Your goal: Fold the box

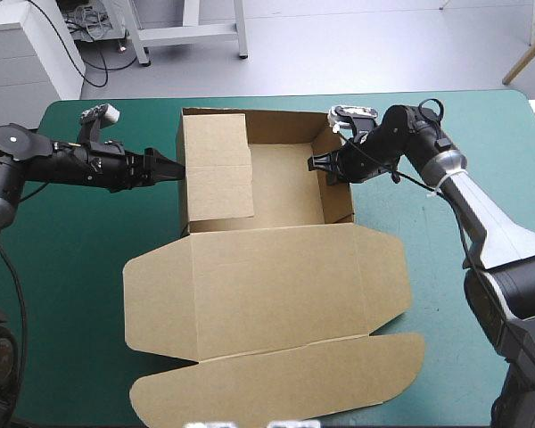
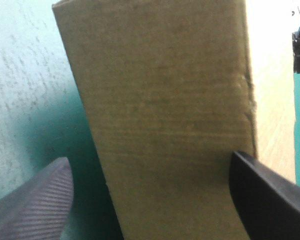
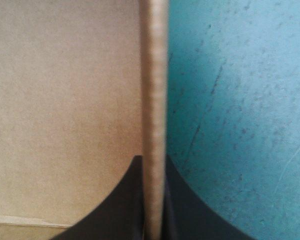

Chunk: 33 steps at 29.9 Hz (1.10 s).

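The brown cardboard box (image 1: pixel 285 183) stands as a tray toward the teal-green table's (image 1: pixel 80 294) far edge, lid (image 1: pixel 276 276) flat, unfolded; the right black-fingered gripper (image 1: pixel 319 163) clamps its right wall (image 1: pixel 337 201), the left gripper (image 1: pixel 168 167) gapes.

We count one brown box (image 1: pixel 276 276) and one teal-green cover (image 1: pixel 71 294) beneath it. We count two grippers, the left gripper (image 1: pixel 165 168) and the right gripper (image 1: pixel 319 163), each with two black fingers (image 2: pixel 35 200), four in all.
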Each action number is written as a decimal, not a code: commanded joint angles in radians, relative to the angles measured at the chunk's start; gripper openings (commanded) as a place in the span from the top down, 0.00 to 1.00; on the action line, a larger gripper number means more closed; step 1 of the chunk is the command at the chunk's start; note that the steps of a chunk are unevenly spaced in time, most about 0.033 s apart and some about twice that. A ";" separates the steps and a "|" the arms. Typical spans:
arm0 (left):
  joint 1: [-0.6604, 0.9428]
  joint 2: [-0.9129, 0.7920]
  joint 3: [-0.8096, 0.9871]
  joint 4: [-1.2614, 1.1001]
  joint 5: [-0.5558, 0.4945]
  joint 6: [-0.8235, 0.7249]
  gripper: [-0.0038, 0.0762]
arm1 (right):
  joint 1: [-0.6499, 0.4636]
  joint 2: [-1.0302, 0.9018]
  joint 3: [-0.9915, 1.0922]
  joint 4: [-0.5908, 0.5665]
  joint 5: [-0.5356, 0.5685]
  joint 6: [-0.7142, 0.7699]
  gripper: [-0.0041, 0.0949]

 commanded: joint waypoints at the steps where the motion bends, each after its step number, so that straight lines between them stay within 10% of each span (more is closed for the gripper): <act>1: -0.009 -0.041 -0.035 -0.078 0.072 0.004 0.21 | 0.009 -0.050 -0.029 0.059 -0.042 0.012 0.98; 21: -0.009 -0.041 -0.035 -0.006 0.072 -0.009 0.23 | 0.021 -0.029 -0.029 0.120 -0.070 0.021 0.98; 33: -0.202 -0.041 -0.035 0.436 -0.021 -0.299 0.23 | 0.092 -0.029 -0.029 0.087 -0.122 0.046 0.98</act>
